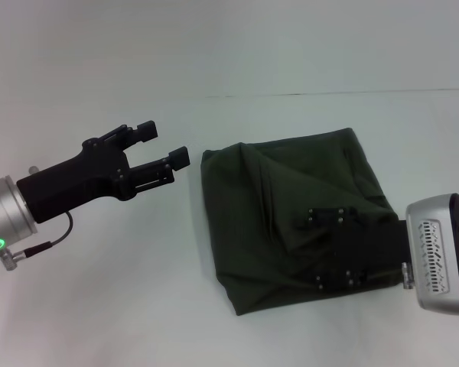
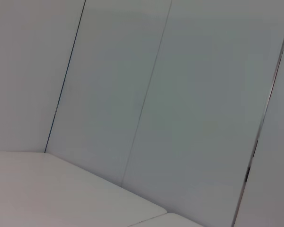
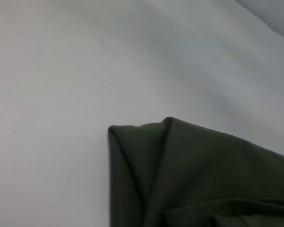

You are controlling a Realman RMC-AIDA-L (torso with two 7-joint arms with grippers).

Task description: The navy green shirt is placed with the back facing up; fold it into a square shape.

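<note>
Though folded square, navy green shirt (image 1: 291,222) creased.

We see our left hand (image 1: 167,144) as matte black with two blocky fingers, joined to a silver cylindrical wrist bearing a glowing green ring light and a thin black cable. Our right hand (image 1: 338,248) is a flat black body with small silver screws, behind it a silver housing with slotted vents.
</note>
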